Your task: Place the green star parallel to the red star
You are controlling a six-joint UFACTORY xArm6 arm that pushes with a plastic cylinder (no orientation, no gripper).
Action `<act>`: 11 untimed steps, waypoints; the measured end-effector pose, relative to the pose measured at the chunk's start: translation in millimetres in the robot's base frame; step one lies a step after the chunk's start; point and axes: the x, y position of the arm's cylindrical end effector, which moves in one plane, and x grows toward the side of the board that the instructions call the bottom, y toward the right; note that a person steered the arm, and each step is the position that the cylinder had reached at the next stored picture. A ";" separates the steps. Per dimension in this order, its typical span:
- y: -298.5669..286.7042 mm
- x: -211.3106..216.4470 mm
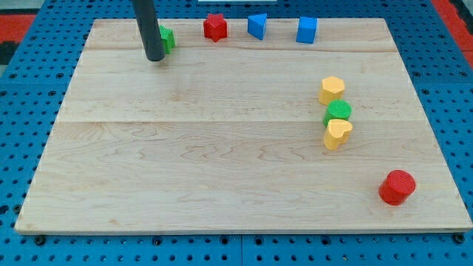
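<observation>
Board's top edge (236, 22): tip (156, 58) beside green star (168, 40).

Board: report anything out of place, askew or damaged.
Nothing looks damaged or spilled. My tip stands just left of the green star, partly hiding it. That star sits along the board's top edge in a row with the red star and two blue blocks.
</observation>
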 end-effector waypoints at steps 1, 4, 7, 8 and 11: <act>0.0 8.0; -23.3 20.3; 11.7 -26.2; 20.2 -41.4; 154.9 -22.9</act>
